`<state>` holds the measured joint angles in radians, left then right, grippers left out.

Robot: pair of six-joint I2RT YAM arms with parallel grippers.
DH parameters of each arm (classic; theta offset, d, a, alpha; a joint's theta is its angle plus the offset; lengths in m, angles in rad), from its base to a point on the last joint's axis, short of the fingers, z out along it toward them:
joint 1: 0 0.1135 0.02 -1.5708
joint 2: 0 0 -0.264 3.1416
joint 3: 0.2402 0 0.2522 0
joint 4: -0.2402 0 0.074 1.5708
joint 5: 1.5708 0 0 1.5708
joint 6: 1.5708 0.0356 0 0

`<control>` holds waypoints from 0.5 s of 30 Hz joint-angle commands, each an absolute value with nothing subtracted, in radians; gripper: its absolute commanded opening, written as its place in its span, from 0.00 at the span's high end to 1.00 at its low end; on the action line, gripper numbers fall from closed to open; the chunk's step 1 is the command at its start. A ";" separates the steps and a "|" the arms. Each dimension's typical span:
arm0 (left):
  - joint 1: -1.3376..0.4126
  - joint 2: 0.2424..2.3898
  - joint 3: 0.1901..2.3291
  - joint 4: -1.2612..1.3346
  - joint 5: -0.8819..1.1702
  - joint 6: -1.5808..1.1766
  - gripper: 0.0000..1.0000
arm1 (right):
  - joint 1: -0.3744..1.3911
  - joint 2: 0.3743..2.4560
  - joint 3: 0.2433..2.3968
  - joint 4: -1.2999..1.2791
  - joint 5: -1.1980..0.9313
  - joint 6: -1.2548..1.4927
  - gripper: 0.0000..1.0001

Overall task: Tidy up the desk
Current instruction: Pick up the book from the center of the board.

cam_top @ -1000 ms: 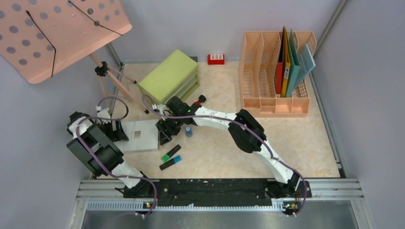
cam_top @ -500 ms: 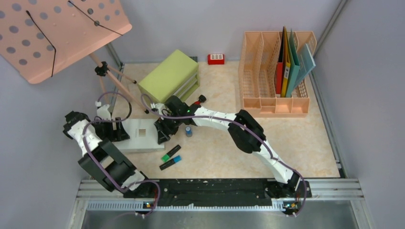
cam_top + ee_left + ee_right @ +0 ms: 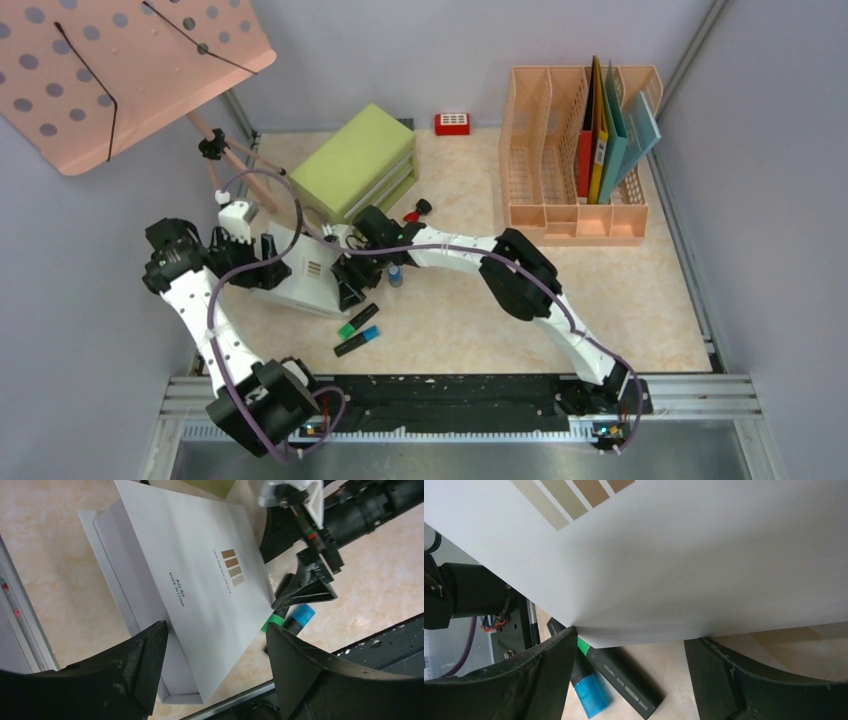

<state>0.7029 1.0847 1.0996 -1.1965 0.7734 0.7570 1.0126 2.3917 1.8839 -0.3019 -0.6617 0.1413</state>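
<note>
**A:** Progress on the desk (image 3: 620, 310), starting from the left?

**B:** Early, by my reading. The beige tabletop fills the bay between the grey walls and the front rail, and loose things lie across its left half. My left gripper (image 3: 266, 268) sits at the left edge of the white box (image 3: 305, 272), jaws partly closed on it and holding it raised.

**A:** And the box itself?

**B:** It is closed but tilted, its left side raised. My right gripper (image 3: 349, 288) is at the lid's right edge, jaws apart. Whether it touches the lid I cannot tell.

**A:** What is left?

**B:** Most of it, I judge. Two markers (image 3: 360, 320) lie loose just in front of that gripper. Further right, the folders (image 3: 600, 130) already stand in the peach file rack (image 3: 545, 215).
</note>
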 commanded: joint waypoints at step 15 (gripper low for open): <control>0.405 0.924 1.123 -1.115 0.793 0.429 0.24 | 0.947 2.306 1.846 -0.240 -0.781 0.097 0.19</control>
<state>0.4423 0.9337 1.1034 -1.1248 0.7742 0.5034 0.9573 2.3878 1.8591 -0.3092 -0.7780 0.0906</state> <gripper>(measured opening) 0.760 0.814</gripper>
